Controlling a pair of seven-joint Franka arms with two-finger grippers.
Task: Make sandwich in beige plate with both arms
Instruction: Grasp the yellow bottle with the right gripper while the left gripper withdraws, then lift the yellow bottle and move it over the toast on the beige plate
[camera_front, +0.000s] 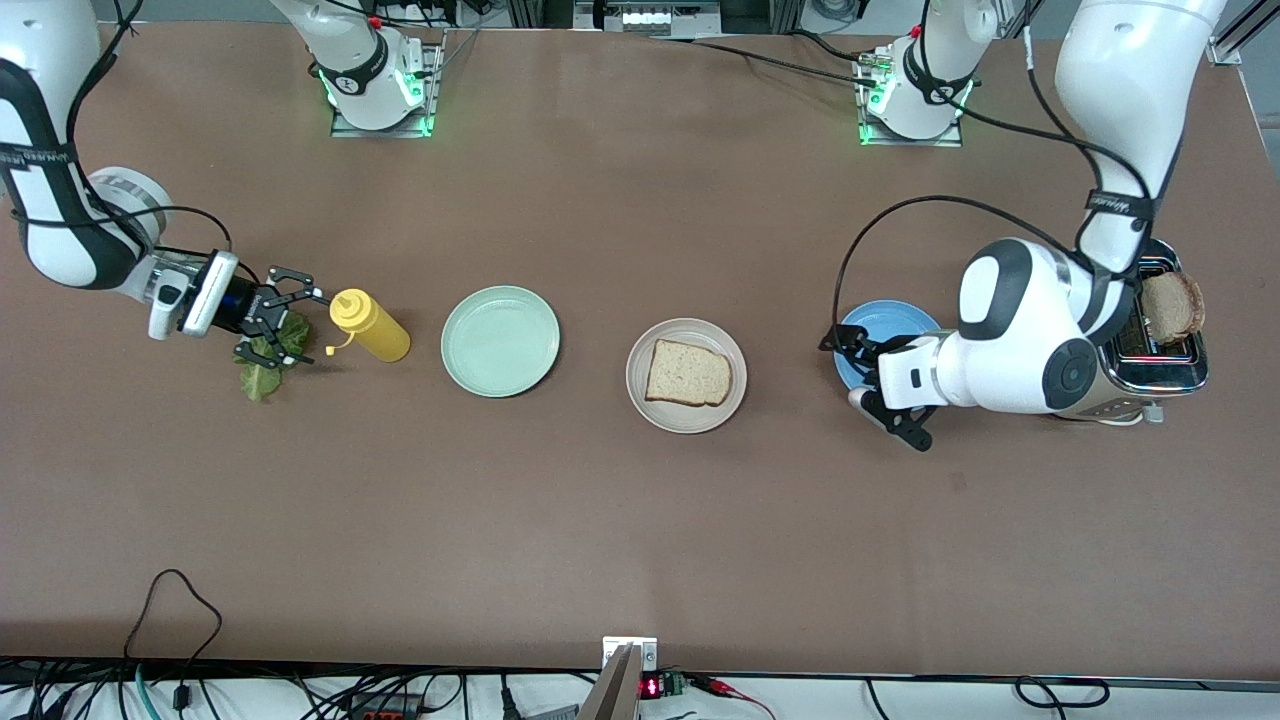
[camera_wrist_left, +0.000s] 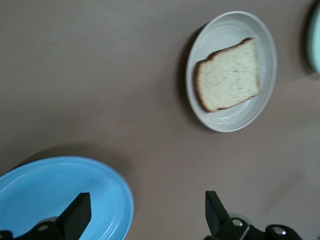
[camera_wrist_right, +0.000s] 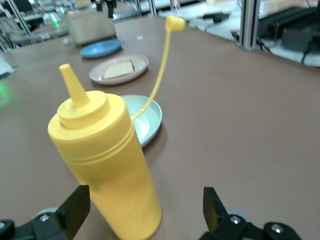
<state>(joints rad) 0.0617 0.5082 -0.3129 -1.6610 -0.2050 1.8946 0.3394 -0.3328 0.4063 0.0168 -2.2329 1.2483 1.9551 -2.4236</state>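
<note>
On the beige plate lies one bread slice; only the front view shows lettuce, seemingly under the right gripper's released fingers.

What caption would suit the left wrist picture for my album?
Open left hand over the blue plate's edge; one bread slice on the beige plate.

Both arms are built of smooth white rounded shells with black joint bands and dark grey round caps, and black cables loop loosely along them, held by black straps with small white lettering too fine to read. Each white base sits on a metal plate and glows green at its foot, with a small red fitting near the top of the base collar. The left hand and right hand are black and two-fingered, behind white wrist blocks, probably the cameras.
</note>
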